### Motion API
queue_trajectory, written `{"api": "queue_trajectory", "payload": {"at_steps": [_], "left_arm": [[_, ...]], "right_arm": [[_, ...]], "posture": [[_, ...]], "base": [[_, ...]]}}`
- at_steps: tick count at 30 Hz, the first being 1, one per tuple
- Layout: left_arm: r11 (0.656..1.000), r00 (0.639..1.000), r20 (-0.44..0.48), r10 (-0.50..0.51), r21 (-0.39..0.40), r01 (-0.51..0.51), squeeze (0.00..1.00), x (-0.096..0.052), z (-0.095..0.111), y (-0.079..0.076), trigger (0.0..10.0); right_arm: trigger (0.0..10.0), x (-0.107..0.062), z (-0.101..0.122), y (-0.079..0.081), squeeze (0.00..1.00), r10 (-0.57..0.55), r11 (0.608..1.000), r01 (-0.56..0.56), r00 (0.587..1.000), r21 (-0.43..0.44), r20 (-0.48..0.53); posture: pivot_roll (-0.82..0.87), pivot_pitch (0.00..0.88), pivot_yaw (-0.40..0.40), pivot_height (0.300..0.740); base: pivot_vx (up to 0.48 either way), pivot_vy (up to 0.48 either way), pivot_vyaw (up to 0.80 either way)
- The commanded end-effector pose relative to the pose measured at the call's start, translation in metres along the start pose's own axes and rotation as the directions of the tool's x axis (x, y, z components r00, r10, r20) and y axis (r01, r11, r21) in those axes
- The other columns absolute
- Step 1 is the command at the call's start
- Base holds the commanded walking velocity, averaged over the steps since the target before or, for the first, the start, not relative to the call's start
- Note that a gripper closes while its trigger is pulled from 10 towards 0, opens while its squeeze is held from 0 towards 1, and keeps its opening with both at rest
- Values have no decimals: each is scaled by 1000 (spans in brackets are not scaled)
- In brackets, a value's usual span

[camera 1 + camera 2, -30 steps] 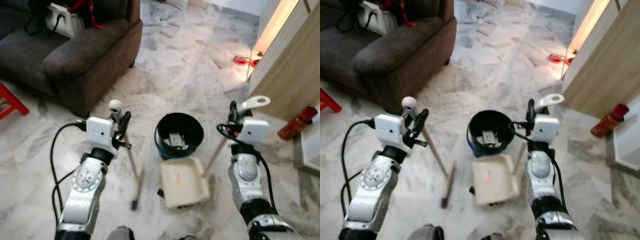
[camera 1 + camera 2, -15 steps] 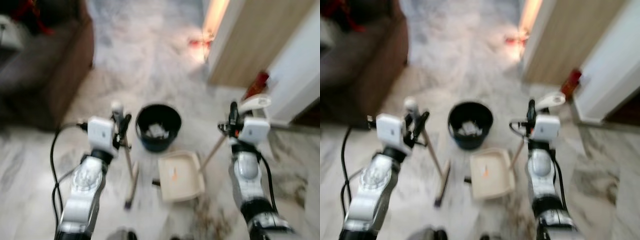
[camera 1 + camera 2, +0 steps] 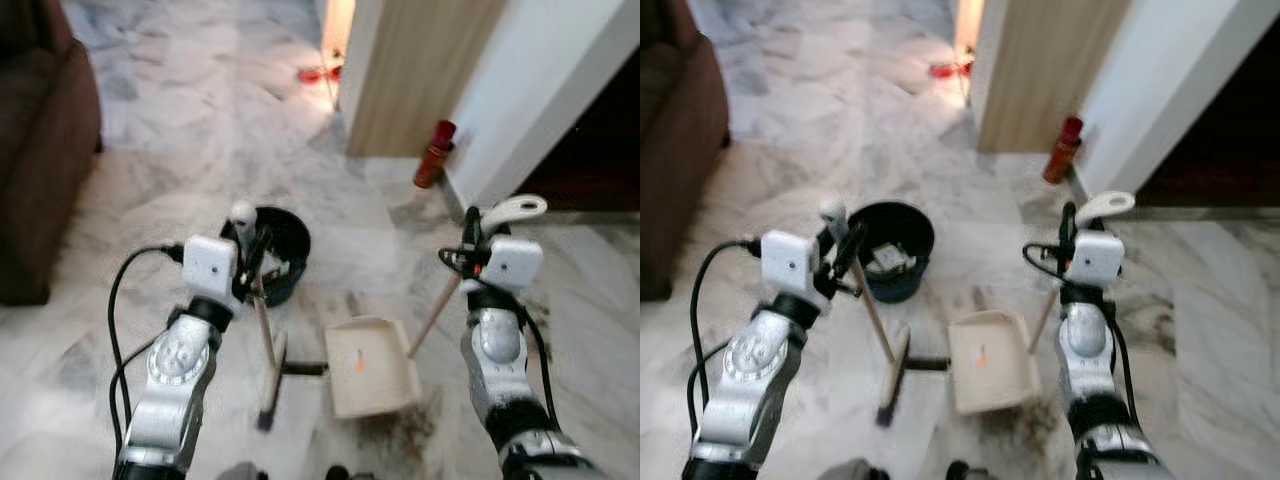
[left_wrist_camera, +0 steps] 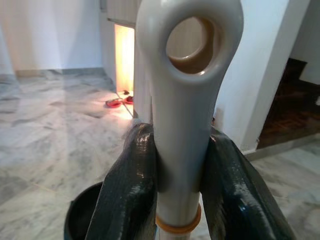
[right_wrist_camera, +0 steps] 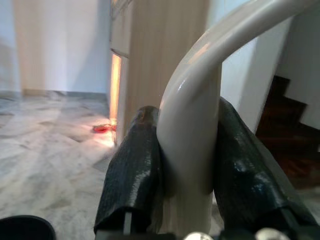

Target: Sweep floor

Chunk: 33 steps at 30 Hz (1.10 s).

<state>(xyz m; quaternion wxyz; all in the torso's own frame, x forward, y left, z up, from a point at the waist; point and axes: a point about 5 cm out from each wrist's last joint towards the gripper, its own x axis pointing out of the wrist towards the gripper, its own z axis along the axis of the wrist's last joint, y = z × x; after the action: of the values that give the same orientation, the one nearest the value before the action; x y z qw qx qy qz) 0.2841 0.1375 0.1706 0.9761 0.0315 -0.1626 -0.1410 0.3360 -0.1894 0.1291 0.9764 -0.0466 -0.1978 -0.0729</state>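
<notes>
Nearest you on the grey marble floor (image 3: 150, 150), the cream plastic dustpan (image 3: 368, 366) lies beside the broom head (image 3: 272, 370). Your left gripper (image 3: 252, 262) has its jaws pinching the cream-capped wooden broom handle (image 4: 185, 125); your right gripper (image 3: 470, 237) clamps the dustpan's handle (image 5: 192, 130). Behind stands the black round bin (image 3: 280, 250), the red can (image 3: 434, 154) farther off.

Broom (image 3: 268, 345) left of dustpan (image 3: 371, 366), bin (image 3: 283, 252) behind both.
</notes>
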Motion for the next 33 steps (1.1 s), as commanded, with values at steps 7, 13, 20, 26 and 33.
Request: {"api": "queue_trajectory", "payload": {"at_steps": [7,13,20,26,33], "left_arm": [[1000,999,36,-21,-8,21,0,3,6,-7,10000],[1000,999,38,-22,-9,22,0,3,6,-7,10000],[1000,999,37,-26,-4,27,0,3,6,-6,10000],[999,999,15,-30,10,30,0,6,0,0,10000],[997,997,-14,-75,36,75,0,19,-4,13,10000]], "right_arm": [[10000,2,2,-9,0,-33,999,33,999,-9,5],[10000,3,1,-9,0,-32,999,32,999,-10,1],[10000,2,0,-6,0,-33,999,33,999,-10,-9],[10000,-1,-3,-5,0,-41,999,41,999,-17,-16],[10000,-9,-7,-2,0,-98,995,98,995,0,-24]], "posture": [[254,168,-111,740],[254,167,-112,740],[258,164,-103,740],[271,130,-73,740],[260,65,1,740]], "base": [[0,0,-800],[0,0,-800],[0,0,-800],[0,0,-800],[0,0,-800]]}}
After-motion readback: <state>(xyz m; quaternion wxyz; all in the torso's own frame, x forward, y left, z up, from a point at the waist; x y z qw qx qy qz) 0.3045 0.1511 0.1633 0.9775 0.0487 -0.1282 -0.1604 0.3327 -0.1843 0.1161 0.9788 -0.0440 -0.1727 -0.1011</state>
